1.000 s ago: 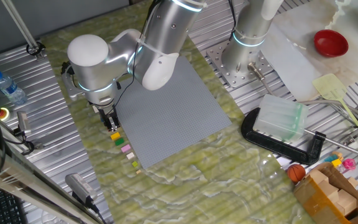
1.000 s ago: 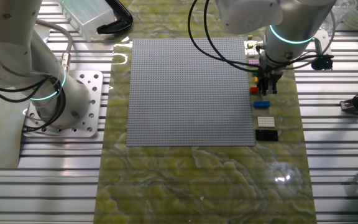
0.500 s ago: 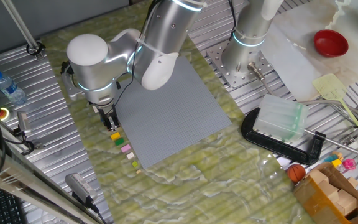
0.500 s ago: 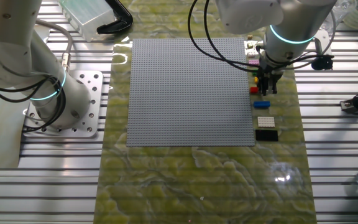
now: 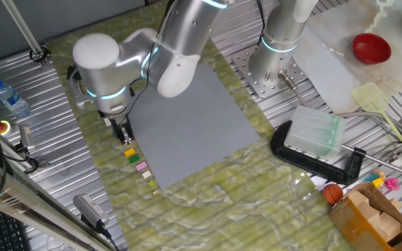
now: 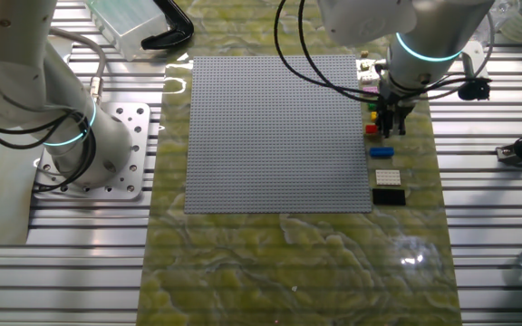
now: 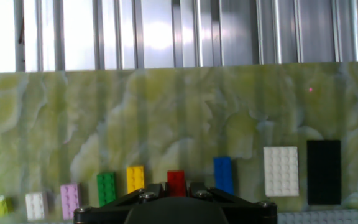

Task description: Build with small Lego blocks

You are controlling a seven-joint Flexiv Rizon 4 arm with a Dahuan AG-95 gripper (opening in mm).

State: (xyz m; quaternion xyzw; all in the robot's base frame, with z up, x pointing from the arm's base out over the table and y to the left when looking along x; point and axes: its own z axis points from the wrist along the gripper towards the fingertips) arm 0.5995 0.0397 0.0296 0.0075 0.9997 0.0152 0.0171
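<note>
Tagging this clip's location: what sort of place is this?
Probably a robotics lab bench: a ribbed aluminium-profile table, a second silver robot arm bolted to it, and a large flat grey studded baseplate on a green marbled mat.

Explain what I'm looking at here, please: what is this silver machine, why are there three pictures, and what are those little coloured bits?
It is a robot arm, with a gripper at its tip. Two pictures come from fixed cameras on different sides of the table; the third comes from a camera on the hand. A large grey studded baseplate lies on the table. Beside it runs a row of small Lego blocks, among them black, white, blue, red, yellow and green. The jaws hang over the red one; whether they hold anything cannot be seen.
</note>
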